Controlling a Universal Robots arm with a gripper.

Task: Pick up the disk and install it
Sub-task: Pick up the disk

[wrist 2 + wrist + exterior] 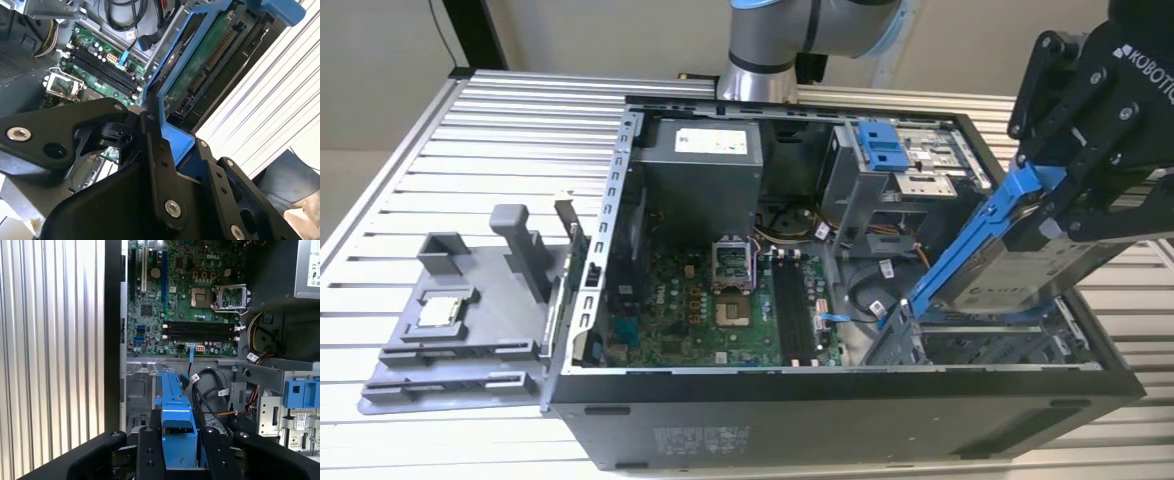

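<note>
The disk point(1017, 272), a silver-grey drive in a blue carrier rail, hangs steeply tilted over the open computer case point(854, 385) at the exterior view's right. My gripper point(1083, 200) is shut on its upper end. The disk's lower end dips towards the empty metal bay point(987, 345) in the case's near right corner. In the second wrist view the disk point(207, 67) shows its green circuit side beyond my gripper's point(187, 167) black fingertips point(156, 165). The first wrist view has the blue carrier of the disk point(172, 400) clamped in my gripper point(178, 452), pointing towards the bay floor.
Inside the case are a green motherboard point(720, 300), a power supply point(707, 160), loose cables point(210, 390) and a grey cage with a blue latch point(897, 150). A grey fixture point(454, 330) holding a small square chip point(440, 310) lies on the slatted table point(494, 130).
</note>
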